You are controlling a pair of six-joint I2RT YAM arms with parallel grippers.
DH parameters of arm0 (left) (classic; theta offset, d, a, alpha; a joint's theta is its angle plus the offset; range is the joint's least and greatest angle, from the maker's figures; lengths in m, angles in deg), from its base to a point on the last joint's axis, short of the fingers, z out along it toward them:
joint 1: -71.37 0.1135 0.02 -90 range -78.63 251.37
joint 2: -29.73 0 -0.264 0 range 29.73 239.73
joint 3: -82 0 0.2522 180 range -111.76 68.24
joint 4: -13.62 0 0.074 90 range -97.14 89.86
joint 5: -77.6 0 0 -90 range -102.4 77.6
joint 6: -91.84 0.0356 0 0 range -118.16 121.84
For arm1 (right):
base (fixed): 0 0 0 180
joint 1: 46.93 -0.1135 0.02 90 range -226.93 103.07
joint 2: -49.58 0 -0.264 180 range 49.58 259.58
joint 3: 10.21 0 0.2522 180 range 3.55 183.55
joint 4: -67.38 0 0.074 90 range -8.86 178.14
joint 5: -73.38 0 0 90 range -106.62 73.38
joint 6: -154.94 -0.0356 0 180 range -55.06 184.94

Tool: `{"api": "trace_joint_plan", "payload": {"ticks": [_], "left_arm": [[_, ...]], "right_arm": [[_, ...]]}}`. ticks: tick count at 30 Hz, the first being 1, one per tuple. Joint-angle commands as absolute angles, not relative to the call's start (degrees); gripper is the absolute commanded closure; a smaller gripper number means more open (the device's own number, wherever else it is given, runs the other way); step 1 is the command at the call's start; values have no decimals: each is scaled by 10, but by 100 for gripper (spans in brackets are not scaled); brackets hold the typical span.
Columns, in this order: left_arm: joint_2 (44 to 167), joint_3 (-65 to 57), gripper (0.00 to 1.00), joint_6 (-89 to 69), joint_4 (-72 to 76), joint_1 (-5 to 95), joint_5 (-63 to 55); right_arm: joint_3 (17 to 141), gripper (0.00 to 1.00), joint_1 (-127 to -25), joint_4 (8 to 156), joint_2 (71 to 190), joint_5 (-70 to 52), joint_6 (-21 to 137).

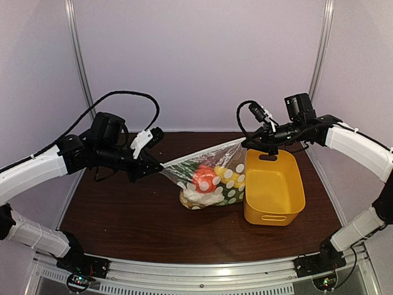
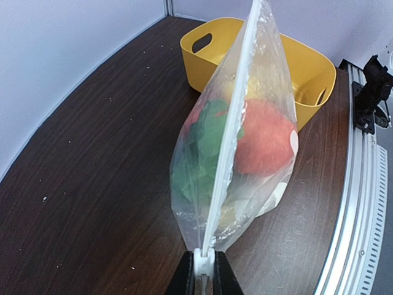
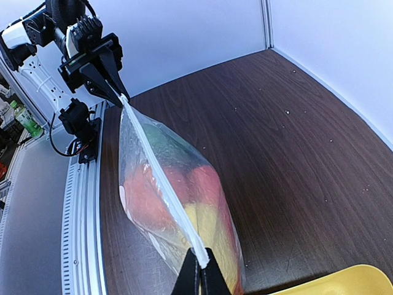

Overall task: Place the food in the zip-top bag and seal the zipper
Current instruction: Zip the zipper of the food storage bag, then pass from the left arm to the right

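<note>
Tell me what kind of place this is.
Probably a robot lab test cell: plain white walls box in a dark wooden table, with the left arm and right arm mounted on an aluminium rail.

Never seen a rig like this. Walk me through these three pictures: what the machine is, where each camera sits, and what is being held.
These are two robot arms bolted at the near edge of a dark table, each ending in a two-finger claw. The wide picture looks down from above and behind them. The other two come from a camera on each wrist, looking along its own fingers. On the table sits a yellow basket. Beside it is a clear dotted bag holding the food: toy vegetables in red, green, yellow and white. The bag is stretched between the arms. The left claw is shut on the white slider tab, and the right claw on the other end of the zipper. The zipper looks closed along its length.
</note>
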State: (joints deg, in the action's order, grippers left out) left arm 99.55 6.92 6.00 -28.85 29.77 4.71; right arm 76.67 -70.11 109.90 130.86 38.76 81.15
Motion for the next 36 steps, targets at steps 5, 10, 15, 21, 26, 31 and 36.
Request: {"api": "trace_joint_plan", "payload": {"ticks": [5,10,15,21,26,31,36], "left_arm": [[989,66,100,49,-296,310,36],[1038,16,100,46,-242,310,29],[1139,-87,100,51,-227,313,26],[1222,-198,100,64,-212,345,39],[1248,-244,100,68,-200,358,80],[1248,-225,100,62,-196,358,94],[1226,-172,100,54,-171,358,98]], "right_arm": [[770,86,-684,1085,1323,381,803],[826,60,-681,1120,1367,420,793],[911,54,-661,1188,1415,422,826],[933,53,-609,1171,1420,420,816],[935,1,-630,1197,1410,403,848],[937,0,-731,1270,1390,287,945],[920,0,-759,1202,1392,196,972]]}}
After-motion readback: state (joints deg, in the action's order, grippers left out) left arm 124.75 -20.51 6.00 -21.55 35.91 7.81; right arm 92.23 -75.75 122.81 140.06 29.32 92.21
